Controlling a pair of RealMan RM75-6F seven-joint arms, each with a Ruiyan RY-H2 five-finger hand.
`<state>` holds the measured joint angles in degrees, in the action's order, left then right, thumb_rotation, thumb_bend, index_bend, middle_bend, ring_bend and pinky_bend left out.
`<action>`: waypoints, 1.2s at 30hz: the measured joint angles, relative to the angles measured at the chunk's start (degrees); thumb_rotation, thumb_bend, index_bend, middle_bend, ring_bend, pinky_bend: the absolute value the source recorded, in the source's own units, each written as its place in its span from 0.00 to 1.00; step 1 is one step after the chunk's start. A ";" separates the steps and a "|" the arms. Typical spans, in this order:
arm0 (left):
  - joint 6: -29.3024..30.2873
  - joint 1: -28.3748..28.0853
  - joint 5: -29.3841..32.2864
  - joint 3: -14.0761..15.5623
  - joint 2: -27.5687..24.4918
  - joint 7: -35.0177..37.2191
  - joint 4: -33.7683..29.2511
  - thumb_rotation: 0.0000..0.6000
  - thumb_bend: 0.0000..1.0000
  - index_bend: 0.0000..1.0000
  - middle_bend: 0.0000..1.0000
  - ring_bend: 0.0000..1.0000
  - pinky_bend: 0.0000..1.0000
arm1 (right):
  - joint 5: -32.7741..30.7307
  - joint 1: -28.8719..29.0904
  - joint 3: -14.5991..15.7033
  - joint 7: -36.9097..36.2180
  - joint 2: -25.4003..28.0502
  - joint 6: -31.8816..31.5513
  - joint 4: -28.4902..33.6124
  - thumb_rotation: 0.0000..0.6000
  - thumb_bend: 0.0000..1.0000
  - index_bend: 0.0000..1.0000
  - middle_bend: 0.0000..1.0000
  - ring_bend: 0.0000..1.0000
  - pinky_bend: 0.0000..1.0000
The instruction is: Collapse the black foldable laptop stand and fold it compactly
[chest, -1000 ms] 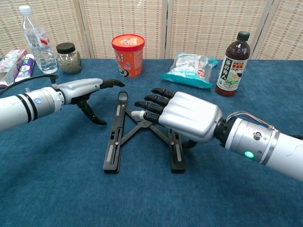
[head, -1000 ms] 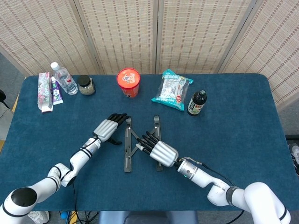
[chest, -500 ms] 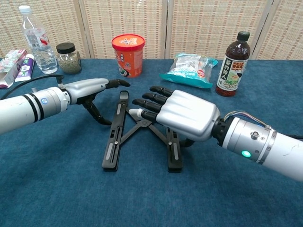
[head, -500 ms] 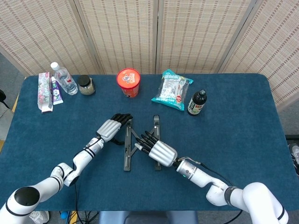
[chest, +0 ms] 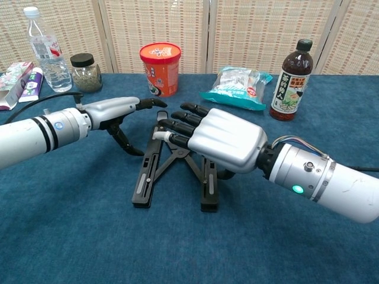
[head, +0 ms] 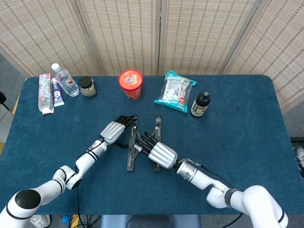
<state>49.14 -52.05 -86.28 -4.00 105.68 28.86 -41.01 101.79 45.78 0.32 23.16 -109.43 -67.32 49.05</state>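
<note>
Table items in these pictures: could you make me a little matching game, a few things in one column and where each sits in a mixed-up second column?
Things:
1. red cup
2. dark drink bottle
3. clear water bottle
4. black laptop stand

Places in the head view:
A. far left of the table, next to a small jar
B. between the two hands, near the middle
C. at the back, left of the snack bag
D. right of the snack bag

Pairs: 1-C, 2-D, 3-A, 4-B
</note>
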 measured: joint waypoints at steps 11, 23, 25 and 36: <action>-0.12 -0.49 -0.02 -0.04 -0.28 -0.11 -1.32 1.00 0.12 0.00 0.00 0.00 0.01 | 0.71 0.74 -0.33 -0.24 -2.22 -2.16 -3.46 1.00 0.00 0.00 0.00 0.00 0.00; -0.38 -0.72 0.27 -0.19 -0.61 -0.11 -2.48 1.00 0.12 0.00 0.00 0.00 0.01 | 0.85 1.69 -0.70 -1.32 -5.36 -3.86 -8.18 1.00 0.00 0.00 0.00 0.00 0.00; -0.49 -0.76 0.45 -0.30 -0.64 0.00 -2.76 1.00 0.12 0.00 0.00 0.00 0.01 | 0.85 1.90 -0.74 -1.31 -5.78 -4.05 -8.66 1.00 0.00 0.00 0.00 0.00 0.00; 0.85 -0.09 0.50 -0.36 -3.35 -1.51 -3.97 1.00 0.12 0.00 0.00 0.00 0.01 | 1.68 1.38 0.52 -1.63 -4.01 -6.11 -6.41 1.00 0.00 0.00 0.00 0.00 0.00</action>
<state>49.99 -52.14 -85.78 -4.35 102.33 27.35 -44.98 103.47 47.16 0.84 21.52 -113.45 -73.43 42.65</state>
